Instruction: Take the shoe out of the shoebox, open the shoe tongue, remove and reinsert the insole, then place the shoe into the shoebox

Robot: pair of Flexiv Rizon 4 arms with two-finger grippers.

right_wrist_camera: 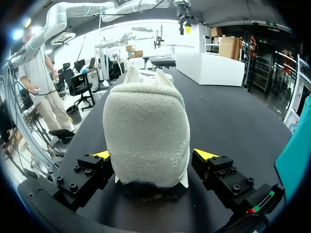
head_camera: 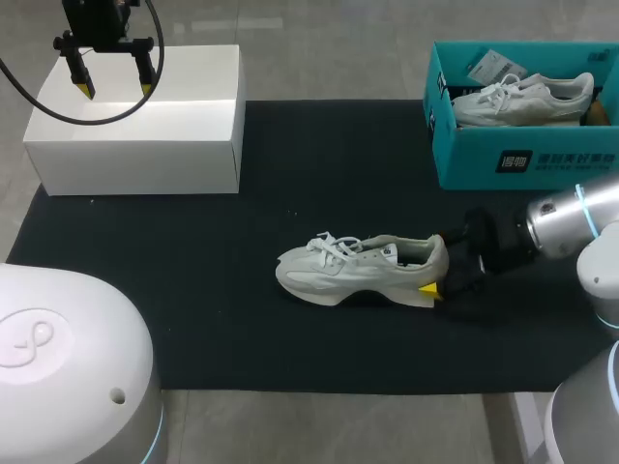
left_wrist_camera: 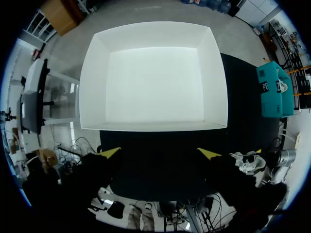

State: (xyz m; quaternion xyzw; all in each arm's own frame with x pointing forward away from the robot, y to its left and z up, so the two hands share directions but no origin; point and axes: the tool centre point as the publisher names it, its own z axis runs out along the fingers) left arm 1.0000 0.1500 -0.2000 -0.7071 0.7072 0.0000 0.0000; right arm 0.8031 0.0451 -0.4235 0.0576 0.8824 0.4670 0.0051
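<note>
**Heel grasp could slip**

Your right end effector (right_wrist_camera: 154, 155) straddles the shoe (head_camera: 363, 269) at the heel, fingers apart and unclamped. The shoe lies on the table (head_camera: 193, 290), outside the teal shoebox (head_camera: 522, 159). If you close off-centre, the soft heel may twist away. Your left end effector (head_camera: 116, 89) hangs open.

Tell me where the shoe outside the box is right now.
In the head view the shoe lies on the black mat, right of centre, its heel between the right gripper's open fingers, with the teal shoebox beyond it.
</note>
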